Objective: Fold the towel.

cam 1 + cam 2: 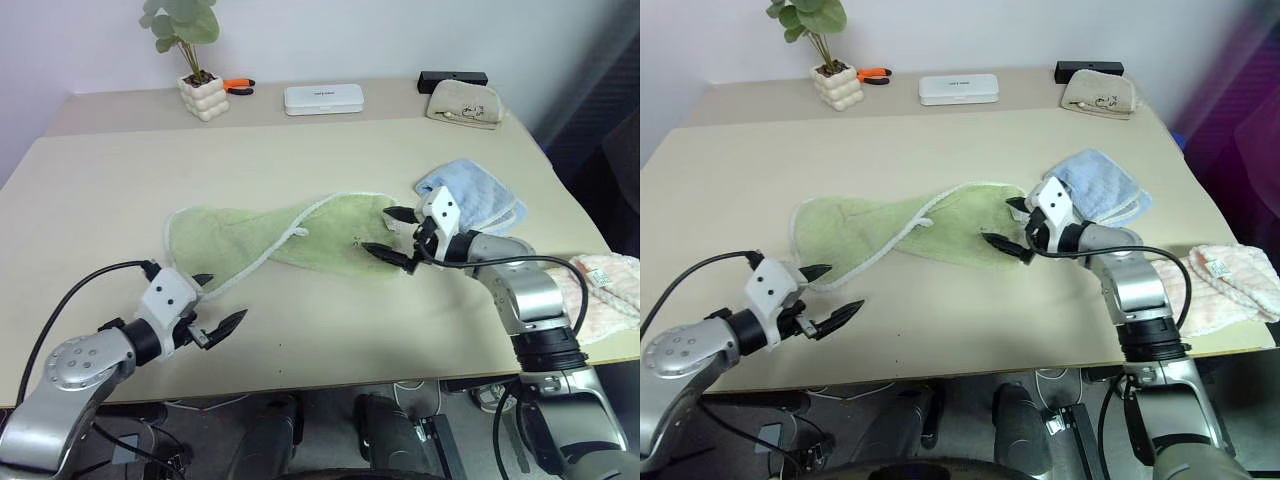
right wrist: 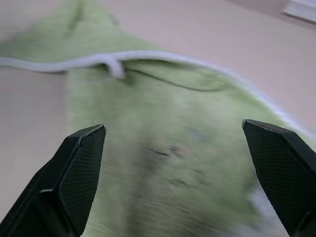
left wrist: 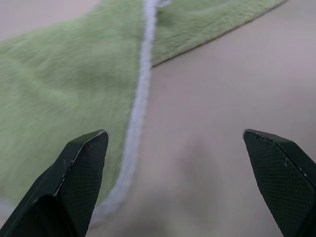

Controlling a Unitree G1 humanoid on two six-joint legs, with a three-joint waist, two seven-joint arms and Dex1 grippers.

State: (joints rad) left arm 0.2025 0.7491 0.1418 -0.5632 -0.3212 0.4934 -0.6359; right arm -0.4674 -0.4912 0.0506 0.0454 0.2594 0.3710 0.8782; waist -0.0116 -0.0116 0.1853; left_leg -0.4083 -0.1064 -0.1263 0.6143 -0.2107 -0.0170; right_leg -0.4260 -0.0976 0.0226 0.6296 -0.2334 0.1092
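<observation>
A: Left eye view: we are seeing the green towel (image 1: pixel 290 235) lying rumpled mid-table (image 1: pixel 100 200), nearer the front edge.
B: We are spreading both the left gripper (image 1: pixel 218 301) and right gripper (image 1: pixel 397 237) wide, gripping nothing.

Soft cloth on a matt surface
The towel (image 1: pixel 270 235) is fuzzy green terry, white-edged; the surface (image 1: pixel 300 150) is smooth, matt beige.

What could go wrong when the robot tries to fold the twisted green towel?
The light green terry towel lies twisted and bunched, so a fold could come out lopsided. The open right gripper hovers at the end beside the light blue towel and might snag it. The open left gripper may miss the white edging.
</observation>
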